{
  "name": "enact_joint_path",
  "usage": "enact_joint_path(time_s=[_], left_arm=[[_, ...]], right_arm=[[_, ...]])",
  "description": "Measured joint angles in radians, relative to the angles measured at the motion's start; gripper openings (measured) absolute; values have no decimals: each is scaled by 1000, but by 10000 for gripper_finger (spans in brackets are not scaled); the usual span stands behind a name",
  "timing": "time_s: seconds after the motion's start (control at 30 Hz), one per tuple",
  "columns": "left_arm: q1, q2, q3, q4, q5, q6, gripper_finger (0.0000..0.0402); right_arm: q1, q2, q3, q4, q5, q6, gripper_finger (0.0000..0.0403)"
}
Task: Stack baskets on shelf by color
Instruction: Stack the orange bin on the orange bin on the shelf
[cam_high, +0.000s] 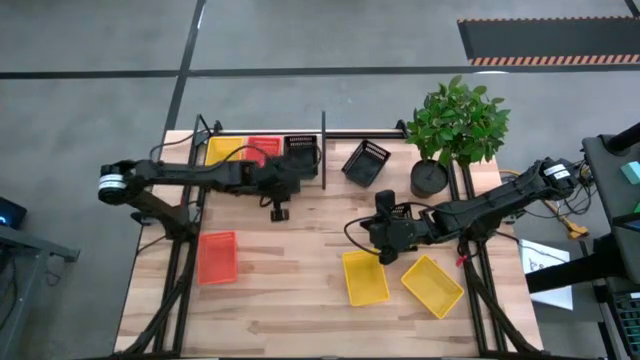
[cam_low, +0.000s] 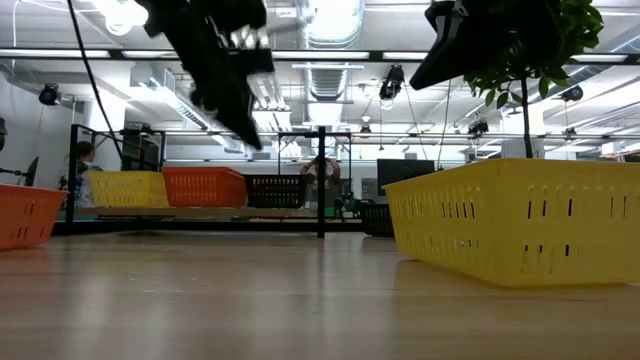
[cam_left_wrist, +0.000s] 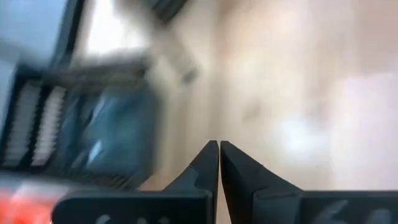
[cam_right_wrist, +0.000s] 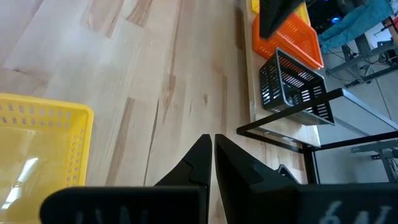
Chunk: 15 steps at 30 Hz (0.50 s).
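Note:
The shelf (cam_high: 250, 165) runs along the table's far left edge and holds a yellow basket (cam_high: 225, 150), a red basket (cam_high: 263, 147) and a black basket (cam_high: 302, 150) in a row, left of the divider post (cam_high: 323, 150). Another black basket (cam_high: 366, 162) sits tilted right of the post. A red basket (cam_high: 218, 256) and two yellow baskets (cam_high: 365, 277) (cam_high: 432, 285) rest bottom-down on the table. My left gripper (cam_high: 278, 208) is shut and empty, just near of the shelf's black basket (cam_left_wrist: 93, 137). My right gripper (cam_high: 384, 207) is shut and empty, above the table beside a yellow basket (cam_right_wrist: 43, 143).
A potted plant (cam_high: 455, 125) in a black pot (cam_high: 430, 177) stands at the far right. Bare tabletop (cam_high: 290, 250) lies between the red basket and the yellow ones. The shelf's black rails (cam_right_wrist: 280, 134) edge the board.

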<state>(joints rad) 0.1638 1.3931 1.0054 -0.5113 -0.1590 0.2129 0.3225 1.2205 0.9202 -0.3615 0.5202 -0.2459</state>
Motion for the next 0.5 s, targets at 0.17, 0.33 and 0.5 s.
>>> enact_joint_path(time_s=[0.17,0.33,0.5], left_arm=[[-168,-97,-11,116,71,62,0],[-279,-247,-17,115,-49,215,0],[-299,-396,-76,202,-517,74,0]], right_arm=[[-2,0,-16,2,-3,0,12],[-2,0,-22,1,-3,-6,12],[-2,0,-23,5,-3,-11,12]])
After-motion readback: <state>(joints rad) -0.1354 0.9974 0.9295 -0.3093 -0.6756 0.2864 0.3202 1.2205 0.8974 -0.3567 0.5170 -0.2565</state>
